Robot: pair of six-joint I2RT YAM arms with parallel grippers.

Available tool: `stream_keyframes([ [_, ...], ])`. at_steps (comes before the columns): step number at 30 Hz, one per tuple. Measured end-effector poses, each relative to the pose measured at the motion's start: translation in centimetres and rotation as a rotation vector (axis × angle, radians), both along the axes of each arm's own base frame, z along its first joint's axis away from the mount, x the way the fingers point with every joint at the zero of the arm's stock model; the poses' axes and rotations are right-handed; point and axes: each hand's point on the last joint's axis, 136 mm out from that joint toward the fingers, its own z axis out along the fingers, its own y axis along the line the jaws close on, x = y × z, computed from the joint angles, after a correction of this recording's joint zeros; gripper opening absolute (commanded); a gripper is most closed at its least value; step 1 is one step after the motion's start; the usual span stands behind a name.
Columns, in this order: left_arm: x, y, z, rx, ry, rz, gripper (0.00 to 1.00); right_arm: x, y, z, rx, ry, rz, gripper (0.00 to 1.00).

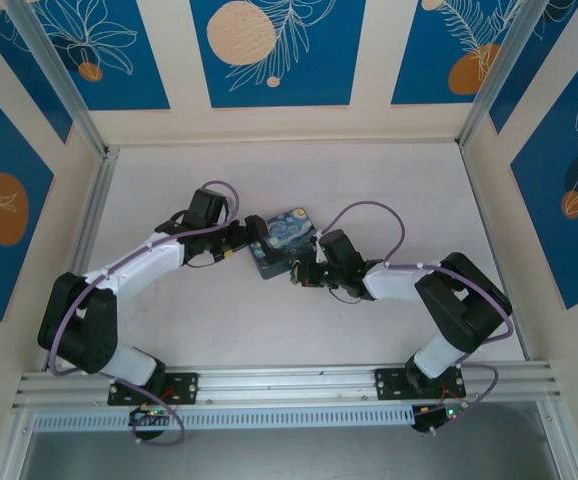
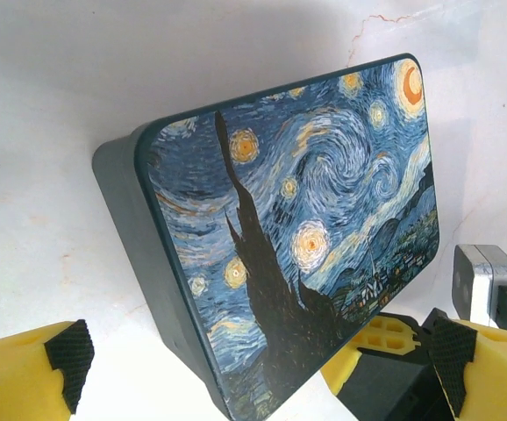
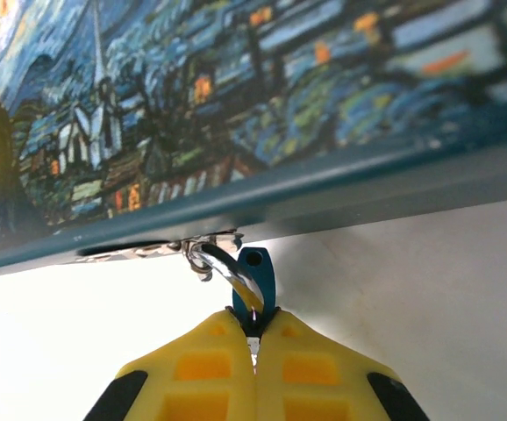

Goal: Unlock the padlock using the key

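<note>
**Right pincer clenched on the key at the tin's rim**

The painted tin (image 1: 281, 243) lies on the pale surface (image 1: 389, 180) between the two arms. The left pincer (image 1: 237, 237) is released: in the left wrist view its yellow fingers (image 2: 21, 377) stand wide apart, one on each side of the near end of the tin.

The right pincer (image 3: 255, 320) is closed tightly on the key (image 3: 254, 274). Its blue-green head with a round hole sticks out of the fingertips, just under the rim of the tin. A silvery ring (image 3: 221, 266) curves from the fingertips up to small metal parts at that rim. Whether these parts are the padlock cannot be told.
</note>
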Motion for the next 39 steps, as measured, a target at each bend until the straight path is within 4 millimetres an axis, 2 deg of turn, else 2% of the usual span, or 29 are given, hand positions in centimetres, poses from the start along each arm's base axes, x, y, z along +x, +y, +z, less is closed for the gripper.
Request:
stream_keyframes([
  [9, 0.0, 0.3, -0.2, 0.024, -0.006, -0.002, 1.00, -0.1, -0.2, -0.1, 0.042, 0.027, -0.023, 0.00],
  [18, -0.7, 1.2, -2.9, 0.158, 0.026, -0.016, 1.00, -0.6, -0.2, -0.3, 0.111, 0.061, -0.062, 0.00],
  [26, -2.0, 0.9, -5.4, 0.281, 0.049, -0.062, 1.00, -0.5, -0.4, -0.4, 0.143, 0.078, -0.093, 0.00],
  [36, -1.9, 0.7, -5.4, 0.319, 0.020, -0.058, 1.00, -0.4, -0.8, -0.3, 0.222, 0.107, -0.152, 0.00],
  [39, -1.9, 0.7, -5.5, 0.320, 0.019, -0.059, 1.00, -0.3, -1.2, -0.9, 0.241, 0.132, -0.189, 0.00],
])
